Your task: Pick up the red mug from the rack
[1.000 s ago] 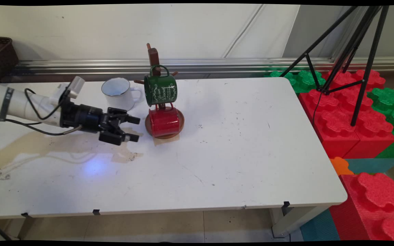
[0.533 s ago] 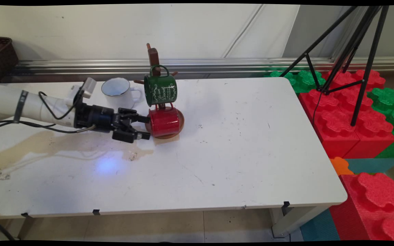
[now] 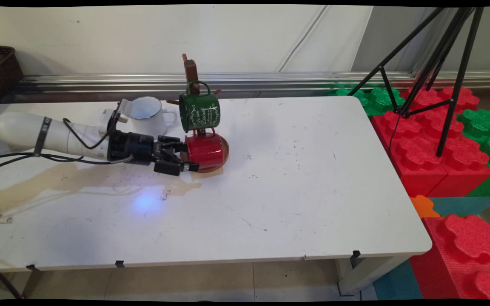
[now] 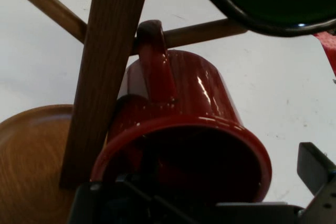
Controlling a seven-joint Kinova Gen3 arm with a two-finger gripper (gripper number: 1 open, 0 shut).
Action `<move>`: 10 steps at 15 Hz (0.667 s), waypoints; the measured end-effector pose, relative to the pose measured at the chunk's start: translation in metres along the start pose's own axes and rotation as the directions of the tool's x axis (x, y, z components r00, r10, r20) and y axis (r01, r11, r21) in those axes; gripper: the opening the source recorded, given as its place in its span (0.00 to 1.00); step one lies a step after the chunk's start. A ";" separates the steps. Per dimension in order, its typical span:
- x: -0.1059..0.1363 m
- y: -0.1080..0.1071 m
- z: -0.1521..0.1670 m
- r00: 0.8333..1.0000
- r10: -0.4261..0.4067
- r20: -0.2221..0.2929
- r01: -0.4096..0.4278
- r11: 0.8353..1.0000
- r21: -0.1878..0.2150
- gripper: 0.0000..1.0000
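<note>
Crowding tool: red mug, rack post, green mug

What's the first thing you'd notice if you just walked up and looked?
A wooden mug tree at the back of the white table, with a green mug hanging high and a red mug below it. The arm's black tool is right at the red mug's open mouth. A white mug stands just behind.
</note>
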 end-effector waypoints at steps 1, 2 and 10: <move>-0.001 0.000 0.003 1.000 -0.005 -0.003 0.005 1.000 0.001 1.00; -0.001 -0.001 0.005 1.000 -0.009 -0.005 0.009 1.000 0.002 1.00; -0.005 0.001 0.016 1.000 -0.029 -0.012 0.029 1.000 -0.003 1.00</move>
